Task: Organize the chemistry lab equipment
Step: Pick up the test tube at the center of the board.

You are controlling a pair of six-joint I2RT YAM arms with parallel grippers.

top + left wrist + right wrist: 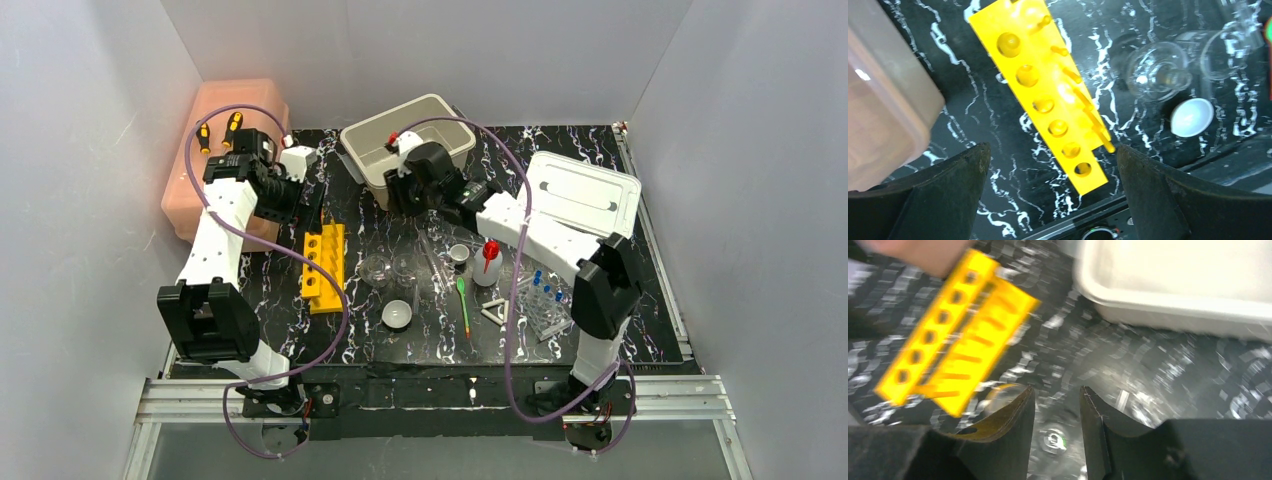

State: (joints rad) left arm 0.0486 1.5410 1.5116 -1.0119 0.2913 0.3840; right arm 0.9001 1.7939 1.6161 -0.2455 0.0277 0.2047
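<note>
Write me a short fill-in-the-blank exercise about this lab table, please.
The slotted rack is ____ in colour. The squeeze bottle has a ____ cap. Two screwdrivers lie on the ____ box. The left gripper is wide ____ above the rack.
Missing words: yellow, red, pink, open.

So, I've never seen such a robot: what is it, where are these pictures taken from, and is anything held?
Two robot arms are bolted at a black marbled table's near edge. The wide picture looks down from above; the other two come from a camera on each wrist. On the table are a yellow slotted plastic rack, a clear glass flask, a small white bowl, a green spoon and a red-capped white squeeze bottle. The left gripper is wide open above the rack, holding nothing. The right gripper's picture is blurred; its jaws stand apart, seemingly empty.
</note>
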